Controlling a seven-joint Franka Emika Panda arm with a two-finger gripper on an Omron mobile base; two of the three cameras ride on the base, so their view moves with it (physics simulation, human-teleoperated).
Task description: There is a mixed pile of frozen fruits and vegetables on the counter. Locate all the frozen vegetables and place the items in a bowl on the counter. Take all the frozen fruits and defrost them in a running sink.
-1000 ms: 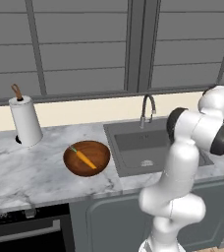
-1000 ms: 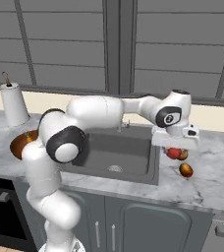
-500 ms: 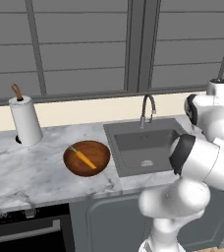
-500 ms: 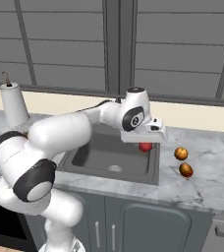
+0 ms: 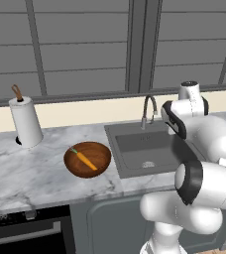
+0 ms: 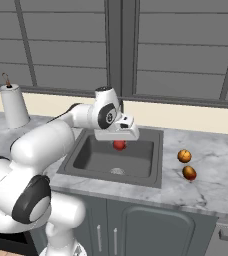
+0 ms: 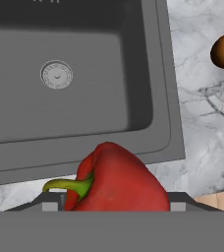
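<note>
The white marble surface (image 6: 221, 175) ran the width of the kitchen, with the dark grey sink (image 6: 81, 155) recessed in it. A second before, the arm had been stretched out to the right over the pile; by this moment it had swung back leftward, and the pincer (image 6: 119, 144) hung over the basin. It was clamped on the red pepper (image 6: 119, 145), whose green stem and glossy body sat between the fingers in the hand view (image 7: 116, 182). The wooden bowl (image 5: 100, 151) lay left of the sink and already held the carrot (image 5: 85, 159). The two orange-brown fruits (image 6: 184, 156) sat alone on the surface right of the basin, the pepper gone from beside them. By my reading, the second vegetable was in transit over the sink; the fruits remained to be moved to the sink.
</note>
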